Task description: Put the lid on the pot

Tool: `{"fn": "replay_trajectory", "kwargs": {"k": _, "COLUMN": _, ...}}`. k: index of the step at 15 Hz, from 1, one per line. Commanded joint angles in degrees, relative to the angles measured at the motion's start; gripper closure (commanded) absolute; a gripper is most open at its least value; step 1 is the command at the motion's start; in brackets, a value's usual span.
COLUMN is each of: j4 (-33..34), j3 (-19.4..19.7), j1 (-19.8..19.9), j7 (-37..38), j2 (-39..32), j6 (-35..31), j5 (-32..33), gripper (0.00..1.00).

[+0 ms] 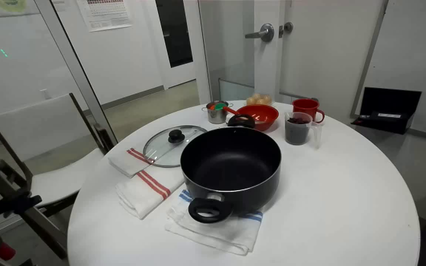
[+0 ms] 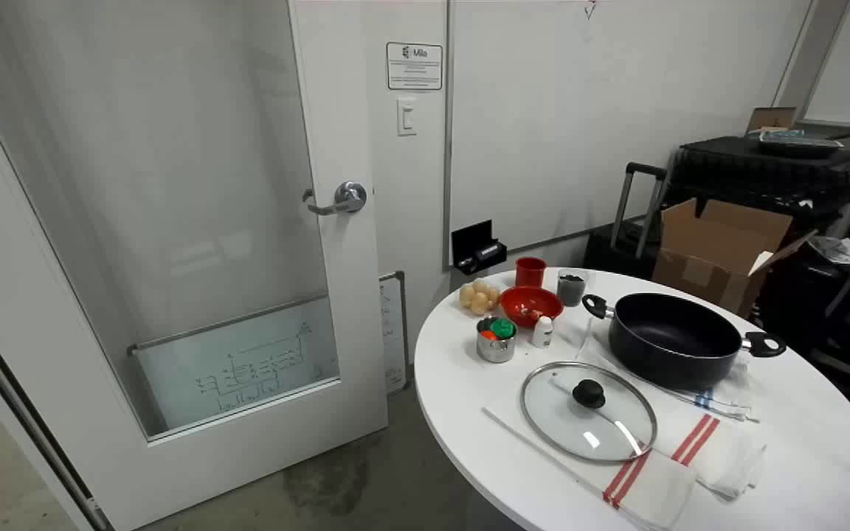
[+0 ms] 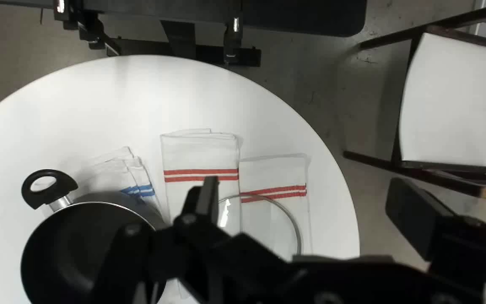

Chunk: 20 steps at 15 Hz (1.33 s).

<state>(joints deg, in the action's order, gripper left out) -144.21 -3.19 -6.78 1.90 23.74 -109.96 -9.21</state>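
Observation:
The lid (image 1: 176, 136) is round clear glass with a metal rim and a dark knob. It lies knob up, partly on red-striped towels, beside the pot, and shows in both exterior views (image 2: 589, 394). The pot (image 1: 231, 162) is black, wide and uncovered, with two loop handles. It stands partly on a blue-striped towel and also shows in both exterior views (image 2: 676, 332). In the wrist view my gripper (image 3: 310, 209) is wide open with nothing between its fingers, above the table. It hides the knob and part of the lid (image 3: 268, 228), and covers part of the pot (image 3: 78, 249).
Behind the pot stand a red bowl (image 1: 263, 114), a small metal pot (image 1: 217, 115), a measuring cup (image 1: 297, 129), a red mug (image 1: 306, 107) and several beige balls (image 2: 479, 297). A white bottle (image 2: 543, 332) stands near the bowl. A chair (image 1: 65, 177) is beside the round table (image 1: 338, 207).

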Motion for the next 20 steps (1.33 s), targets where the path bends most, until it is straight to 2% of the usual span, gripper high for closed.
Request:
{"fn": "replay_trajectory", "kwargs": {"k": 1, "j4": 0.07, "j3": -0.47, "j1": 0.52, "j7": -0.17, "j2": 0.0, "j6": 0.11, "j5": -0.17, "gripper": 0.0}}
{"fn": "replay_trajectory", "kwargs": {"k": 8, "j4": 0.07, "j3": -0.47, "j1": 0.52, "j7": -0.17, "j2": 0.0, "j6": 0.11, "j5": -0.17, "gripper": 0.0}}
{"fn": "replay_trajectory", "kwargs": {"k": 11, "j4": 1.25, "j3": -1.14, "j1": 0.69, "j7": -0.07, "j2": -2.89, "j6": -0.76, "j5": 1.46, "gripper": 0.0}}
{"fn": "replay_trajectory", "kwargs": {"k": 15, "j4": 3.65, "j3": -2.65, "j1": 0.36, "j7": 0.13, "j2": -10.36, "j6": -3.56, "j5": 3.51, "gripper": 0.0}}
{"fn": "replay_trajectory", "kwargs": {"k": 20, "j4": 8.92, "j3": -4.83, "j1": 0.25, "j7": 2.36, "j2": -22.89, "j6": -10.34, "j5": 11.53, "gripper": 0.0}}
